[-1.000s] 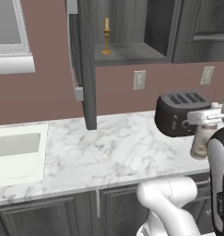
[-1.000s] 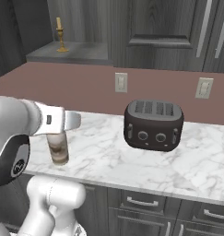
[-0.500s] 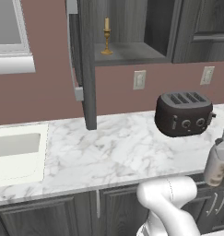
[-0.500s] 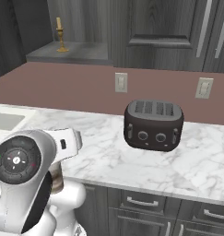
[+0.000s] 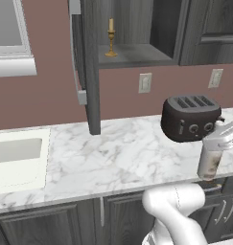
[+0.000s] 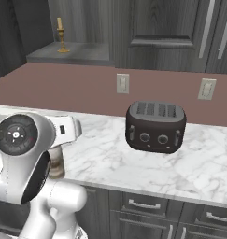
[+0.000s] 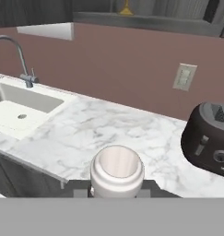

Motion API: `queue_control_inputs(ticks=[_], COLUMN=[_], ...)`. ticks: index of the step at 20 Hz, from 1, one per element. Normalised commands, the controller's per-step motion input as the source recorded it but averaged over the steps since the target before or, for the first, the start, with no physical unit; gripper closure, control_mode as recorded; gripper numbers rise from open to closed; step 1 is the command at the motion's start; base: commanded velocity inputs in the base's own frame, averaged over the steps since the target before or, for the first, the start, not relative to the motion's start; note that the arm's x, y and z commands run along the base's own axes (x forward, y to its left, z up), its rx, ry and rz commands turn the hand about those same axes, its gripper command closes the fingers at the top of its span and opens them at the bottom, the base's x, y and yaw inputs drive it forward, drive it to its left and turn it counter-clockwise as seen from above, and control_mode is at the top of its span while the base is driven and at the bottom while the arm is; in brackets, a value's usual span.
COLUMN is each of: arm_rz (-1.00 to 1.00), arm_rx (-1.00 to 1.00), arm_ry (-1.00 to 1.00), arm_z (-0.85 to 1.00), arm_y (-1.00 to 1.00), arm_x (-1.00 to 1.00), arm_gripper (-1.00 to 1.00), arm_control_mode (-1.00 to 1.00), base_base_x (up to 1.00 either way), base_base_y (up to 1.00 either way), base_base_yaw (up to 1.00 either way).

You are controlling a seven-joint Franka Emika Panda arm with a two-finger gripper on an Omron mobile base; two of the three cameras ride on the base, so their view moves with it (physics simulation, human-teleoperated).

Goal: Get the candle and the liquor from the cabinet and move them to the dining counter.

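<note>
Gripping liquor [image 7: 116, 171] in tool [image 7: 114, 190], candle [image 5: 110, 38] shelved

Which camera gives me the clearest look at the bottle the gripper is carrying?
The left base view: it shows the bottle side-on, upright under the gripper, in front of the worktop edge. The hand view shows its round mouth from above. In the right base view, the arm covers most of the bottle.

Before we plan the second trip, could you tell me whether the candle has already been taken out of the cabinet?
No, the candle stands upright on the shelf of the open cabinet, above the marble worktop.
</note>
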Motion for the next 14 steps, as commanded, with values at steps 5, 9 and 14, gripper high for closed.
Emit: queue_control_inputs(ticks=[5, 9, 14], arm_rz=[-0.25, -0.33, -0.3], arm_rx=[0.0, 0.0, 0.0], arm_ry=[0.01, 0.01, 0.02], arm_z=[0.2, 0.17, 0.12], arm_y=[0.05, 0.03, 0.0], arm_x=[0.47, 0.5, 0.38], arm_gripper=[1.0, 1.0, 1.0], arm_control_mode=[-1.0, -1.0, -1.0], base_base_x=[0.0, 0.0, 0.0], base_base_y=[0.0, 0.0, 0.0], base_base_yaw=[0.0, 0.0, 0.0])
